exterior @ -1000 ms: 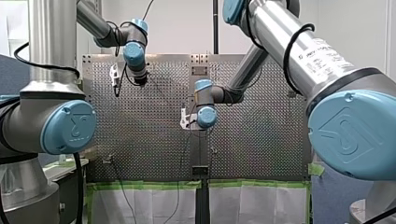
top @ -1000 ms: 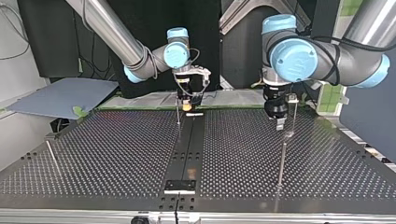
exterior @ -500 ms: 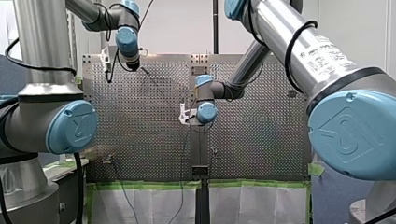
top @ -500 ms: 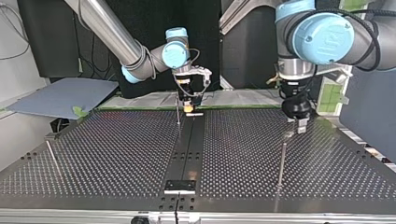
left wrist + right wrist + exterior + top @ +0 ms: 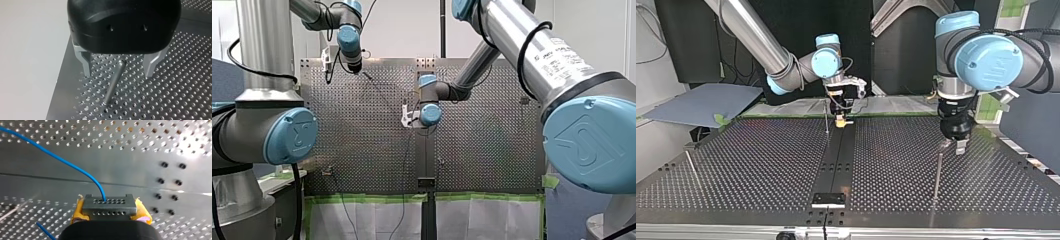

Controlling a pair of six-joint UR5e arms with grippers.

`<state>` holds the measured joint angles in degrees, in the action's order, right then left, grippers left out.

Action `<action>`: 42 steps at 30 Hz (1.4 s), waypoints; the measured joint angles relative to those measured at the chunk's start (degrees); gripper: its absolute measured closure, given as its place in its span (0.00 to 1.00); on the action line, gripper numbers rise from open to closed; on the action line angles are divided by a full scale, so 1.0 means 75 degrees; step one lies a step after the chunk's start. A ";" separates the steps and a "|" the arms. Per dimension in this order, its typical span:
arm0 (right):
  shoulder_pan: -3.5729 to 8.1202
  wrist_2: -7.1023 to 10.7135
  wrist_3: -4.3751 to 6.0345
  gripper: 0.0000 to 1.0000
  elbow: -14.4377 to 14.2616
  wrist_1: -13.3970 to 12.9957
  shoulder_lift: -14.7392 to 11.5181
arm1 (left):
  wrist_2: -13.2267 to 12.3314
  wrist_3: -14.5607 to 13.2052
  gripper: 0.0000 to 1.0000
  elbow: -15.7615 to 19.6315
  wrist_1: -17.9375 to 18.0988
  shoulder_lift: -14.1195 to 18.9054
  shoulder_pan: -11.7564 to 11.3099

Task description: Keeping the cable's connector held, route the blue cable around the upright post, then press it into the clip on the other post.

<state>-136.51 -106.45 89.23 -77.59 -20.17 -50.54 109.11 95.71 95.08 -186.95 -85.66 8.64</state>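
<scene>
In the right wrist view my right gripper (image 5: 110, 216) is shut on the grey connector (image 5: 109, 207), which sits between its yellow pads. From the connector the blue cable (image 5: 62, 160) runs away over the perforated table. In the top view this gripper (image 5: 841, 120) hangs over the dark centre strip beside a thin post (image 5: 826, 117). My left gripper (image 5: 117, 72) is open, and its metal fingers (image 5: 83, 62) straddle the rounded top of an upright post (image 5: 112, 83) without touching it. In the top view it (image 5: 956, 144) stands just above that post (image 5: 938, 172), at the view's right.
A third thin post (image 5: 692, 169) stands at the top view's left. A black block (image 5: 828, 199) sits on the centre strip near that view's near edge. The plate's edge (image 5: 58, 85) lies close beside my left gripper. Cables hang down the front view's table face (image 5: 404, 170).
My left arm has swung toward the top view's right and risen over the post there. My right gripper, with the connector, has shifted slightly toward that side and turned a little.
</scene>
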 joint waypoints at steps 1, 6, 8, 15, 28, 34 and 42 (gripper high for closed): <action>-0.0014 0.0000 -0.0048 1.00 0.0075 0.0069 -0.0009 | -0.0026 0.0003 0.00 -0.0007 0.0000 0.0001 -0.0007; -0.0066 0.0000 -0.0155 1.00 0.0433 0.0490 -0.0248 | -0.0086 0.0018 0.00 -0.0016 0.0004 -0.0002 -0.0029; -0.0074 -0.0002 -0.0149 1.00 0.0482 0.0575 -0.0376 | -0.0100 0.0021 0.00 -0.0017 0.0008 -0.0004 -0.0032; -0.0096 0.0087 -0.0182 1.00 0.0732 0.0778 -0.0754 | -0.0218 0.0069 0.00 -0.0021 0.0012 -0.0003 -0.0035; -0.0269 0.0178 -0.0236 1.00 0.1346 0.1245 -0.0802 | -0.0258 0.0114 0.00 -0.0023 0.0004 -0.0001 -0.0019; -0.0320 0.0282 -0.0161 1.00 0.1604 0.1367 -0.0804 | -0.0211 0.0181 0.00 -0.0018 -0.0174 0.0002 0.0060; -0.0382 0.0361 -0.0131 1.00 0.1874 0.1653 -0.0860 | -0.0038 0.0340 0.00 -0.0017 -0.0355 0.0002 0.0090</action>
<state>-139.37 -103.74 88.25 -63.53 -7.77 -56.99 108.82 98.26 94.95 -189.61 -85.64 9.31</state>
